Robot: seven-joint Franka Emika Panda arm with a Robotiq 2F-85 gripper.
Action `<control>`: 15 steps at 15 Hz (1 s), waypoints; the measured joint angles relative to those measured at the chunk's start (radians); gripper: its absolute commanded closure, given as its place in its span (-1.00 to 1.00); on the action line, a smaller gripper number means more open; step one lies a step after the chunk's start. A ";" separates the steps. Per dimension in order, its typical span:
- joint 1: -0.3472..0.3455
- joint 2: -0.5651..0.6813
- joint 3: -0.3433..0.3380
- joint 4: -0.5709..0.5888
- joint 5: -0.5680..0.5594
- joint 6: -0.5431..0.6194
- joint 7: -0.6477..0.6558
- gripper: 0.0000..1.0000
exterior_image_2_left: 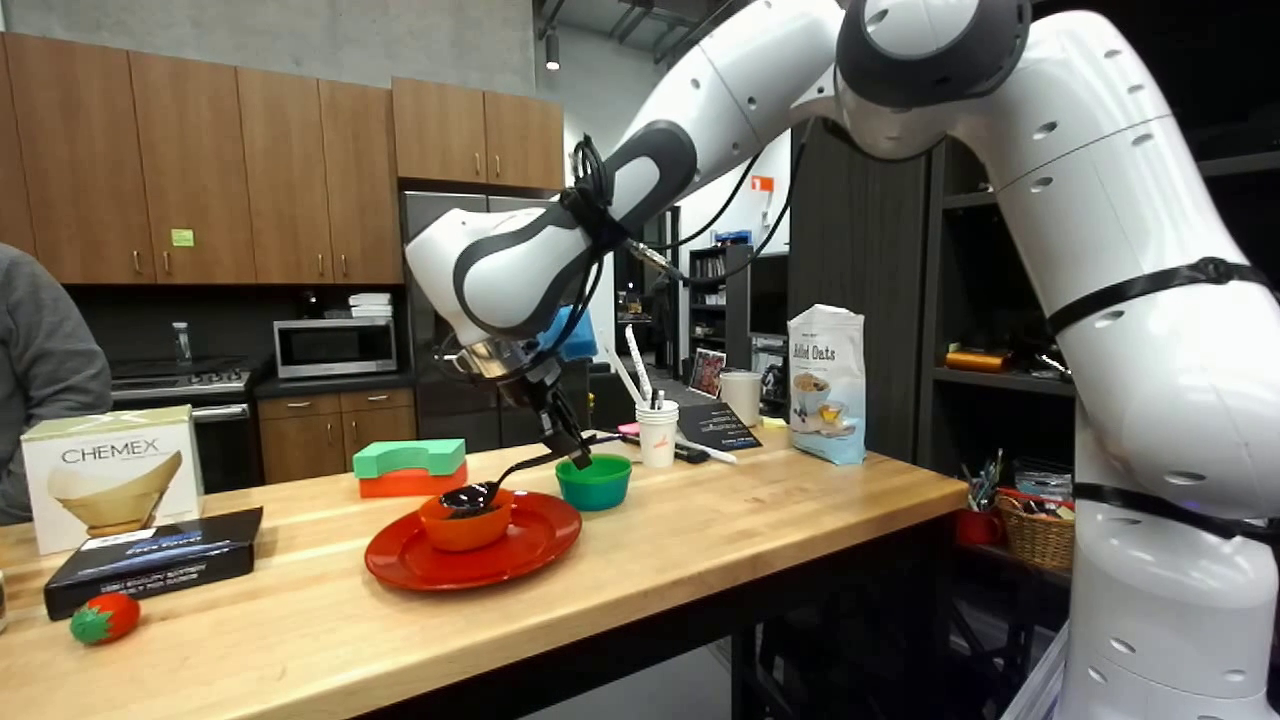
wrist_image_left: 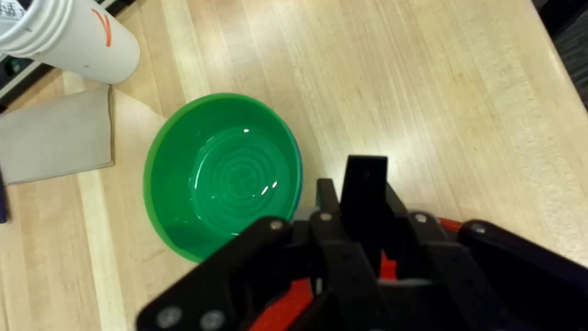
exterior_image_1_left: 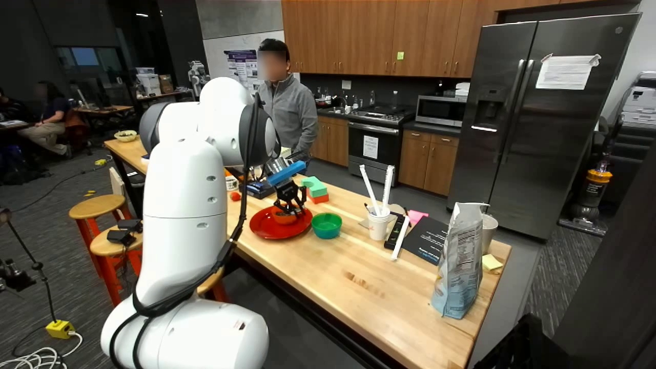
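Observation:
My gripper (exterior_image_2_left: 568, 450) is shut on the handle of a black ladle (exterior_image_2_left: 472, 496). The ladle's head rests in or just over a small orange bowl (exterior_image_2_left: 465, 532), tilted; its contents cannot be made out. That bowl stands on a red plate (exterior_image_2_left: 400, 560), seen in both exterior views. Right beside the plate is a green bowl (exterior_image_2_left: 594, 483). In the wrist view the green bowl (wrist_image_left: 225, 179) looks empty, left of the gripper (wrist_image_left: 356, 211), and the dark end of the ladle handle (wrist_image_left: 366, 179) pokes out between the fingers. The orange bowl is hidden there.
A white cup (exterior_image_1_left: 378, 228) with straws, a dark leaflet (exterior_image_1_left: 426, 240) and an oats bag (exterior_image_1_left: 458, 266) stand or lie along the table. Green and red blocks (exterior_image_2_left: 410, 470), a black box (exterior_image_2_left: 155, 560), a Chemex box (exterior_image_2_left: 112, 480) and a toy strawberry (exterior_image_2_left: 105, 617) are elsewhere. A person (exterior_image_1_left: 289, 110) stands behind.

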 measured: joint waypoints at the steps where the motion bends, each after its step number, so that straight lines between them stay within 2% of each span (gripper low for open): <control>1: 0.009 0.000 0.000 -0.001 -0.011 -0.024 0.003 0.88; 6: 0.062 0.003 -0.001 -0.009 -0.163 -0.116 0.017 0.88; 15: 0.094 0.038 0.007 -0.013 -0.374 -0.098 0.021 0.88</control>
